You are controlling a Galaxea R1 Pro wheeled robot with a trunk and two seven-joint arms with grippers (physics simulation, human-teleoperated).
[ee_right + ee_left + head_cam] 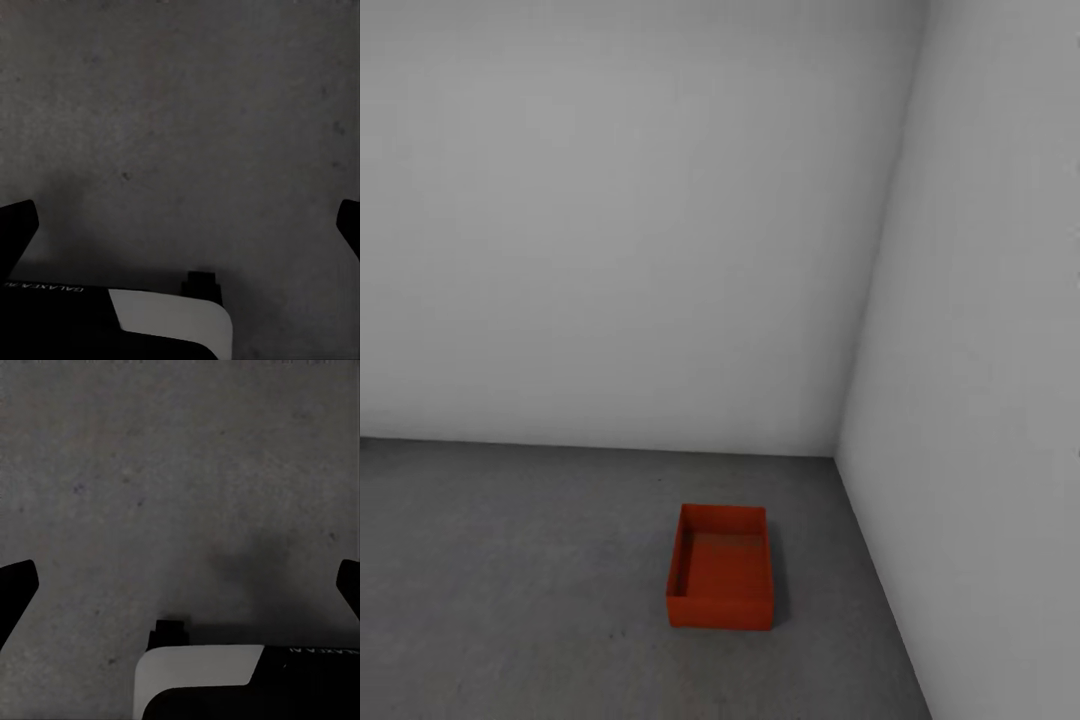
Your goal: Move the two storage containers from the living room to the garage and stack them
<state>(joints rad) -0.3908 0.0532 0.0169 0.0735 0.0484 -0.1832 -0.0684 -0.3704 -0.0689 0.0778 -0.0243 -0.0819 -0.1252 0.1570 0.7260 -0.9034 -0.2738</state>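
One storage container (720, 580), orange-red and lidless, sits on the dark grey concrete floor (510, 600) of the garage, seen from the head view. It rests flat and upright, its open top facing up and its inside bare, with one short side turned toward the camera. It lies near the corner where two plain pale grey walls (610, 220) meet, closer to the right-hand wall (990, 400) than to the rear one, and touches neither. A thin shadow runs along its right side. In the left wrist view the left gripper (180, 585) hangs above the speckled concrete with its two dark fingertips (16, 585) far out at opposite edges of the picture, so the claw is spread wide and pinches nothing. Part of the robot's base (199, 679) (white and black, with a line of small lettering) shows below it, beside a soft shadow on the concrete. The right wrist view tells the same of the right gripper (180, 225): fingertips (16, 225) wide apart, nothing between them, rough grey floor beneath, and the white-and-black base (169, 319) at the edge.
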